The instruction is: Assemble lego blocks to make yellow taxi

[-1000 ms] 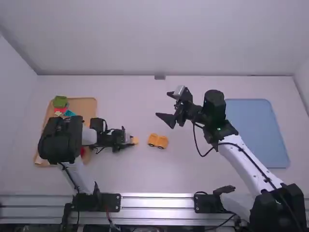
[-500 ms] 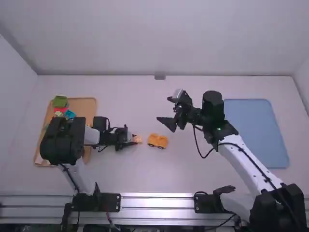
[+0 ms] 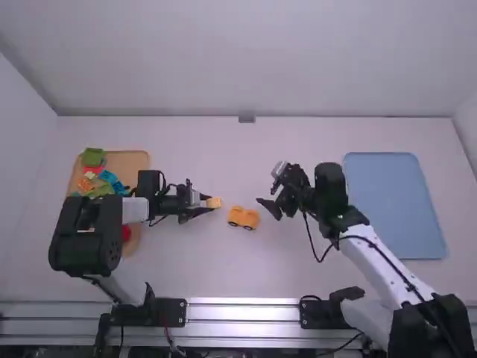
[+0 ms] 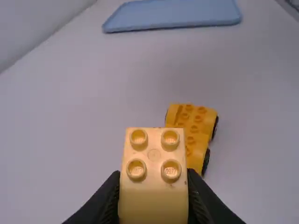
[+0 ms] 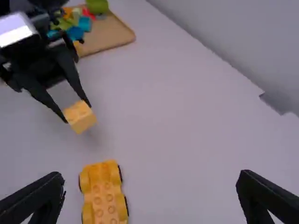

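Observation:
My left gripper (image 3: 203, 206) is shut on a pale yellow block (image 3: 214, 203), just left of the orange-yellow wheeled base (image 3: 244, 218) on the table. In the left wrist view that gripper (image 4: 153, 205) has the block (image 4: 154, 156) between its fingers, four studs showing, and the wheeled base (image 4: 196, 126) lies beyond. My right gripper (image 3: 268, 195) is to the right of the base and higher above the table, nothing between its fingers. In the right wrist view this gripper (image 5: 150, 189) stands wide open, with the studded base (image 5: 103, 193) toward one finger and the held block (image 5: 80, 116) farther off.
On the left a wooden tray (image 3: 134, 165) holds several coloured blocks, including a green one (image 3: 93, 156), partly under the left arm. A blue tray (image 3: 395, 205) lies at the right, beyond the right arm.
The left gripper has moved right with the block, closer to the wheeled base. My right gripper has come down toward the table and slightly right, still open. The base has stayed put.

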